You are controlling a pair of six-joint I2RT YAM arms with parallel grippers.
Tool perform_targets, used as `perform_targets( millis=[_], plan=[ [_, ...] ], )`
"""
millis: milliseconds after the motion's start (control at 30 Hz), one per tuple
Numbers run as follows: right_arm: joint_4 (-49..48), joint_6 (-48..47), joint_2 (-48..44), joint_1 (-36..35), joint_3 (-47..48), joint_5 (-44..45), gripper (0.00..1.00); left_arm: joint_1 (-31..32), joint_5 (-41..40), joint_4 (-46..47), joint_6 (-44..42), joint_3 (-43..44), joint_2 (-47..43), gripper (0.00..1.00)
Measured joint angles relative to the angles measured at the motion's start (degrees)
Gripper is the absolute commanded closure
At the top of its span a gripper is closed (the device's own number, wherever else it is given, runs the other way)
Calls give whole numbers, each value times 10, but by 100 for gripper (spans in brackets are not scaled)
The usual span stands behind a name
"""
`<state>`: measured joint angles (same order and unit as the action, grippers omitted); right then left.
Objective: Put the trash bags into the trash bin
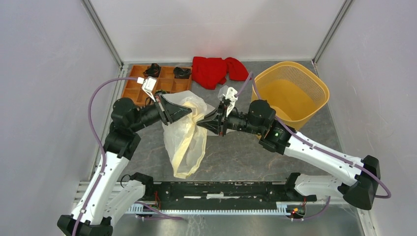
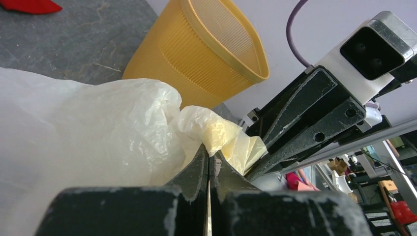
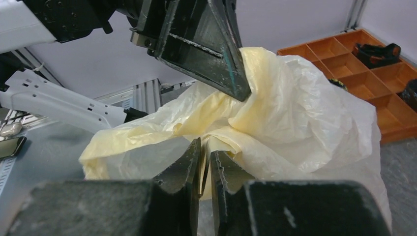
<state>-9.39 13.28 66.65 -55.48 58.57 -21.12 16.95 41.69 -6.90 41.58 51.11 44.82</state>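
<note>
The trash bag (image 1: pixel 187 140), thin, wrinkly and cream-white, hangs above the table's middle between both grippers. My left gripper (image 1: pixel 189 111) is shut on a bunched fold at the bag's top (image 2: pixel 216 135), its tips (image 2: pixel 210 153) pressed together. My right gripper (image 1: pixel 200 123) faces it from the right. Its jaws (image 3: pixel 205 146) stand a narrow slit apart, with a fold of the bag (image 3: pixel 295 118) lying between them. The yellow-orange lattice trash bin (image 1: pixel 290 91) stands upright at the back right, behind the right arm, and shows nothing inside. It also shows in the left wrist view (image 2: pixel 196 49).
A red cloth (image 1: pixel 214 70) lies at the back centre. A brown wooden compartment tray (image 1: pixel 142 84) with black items (image 1: pixel 153 70) sits at the back left, under the left arm's wrist. White walls enclose the table on three sides.
</note>
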Motion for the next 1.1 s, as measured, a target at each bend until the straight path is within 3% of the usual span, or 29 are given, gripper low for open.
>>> perform_targets(
  millis=[533, 1100],
  plan=[
    [-91, 181, -24, 0, -99, 162, 82, 0, 4, 10, 10, -31, 27, 98],
    [-62, 210, 17, 0, -71, 198, 69, 7, -2, 50, 32, -90, 43, 98]
  ],
)
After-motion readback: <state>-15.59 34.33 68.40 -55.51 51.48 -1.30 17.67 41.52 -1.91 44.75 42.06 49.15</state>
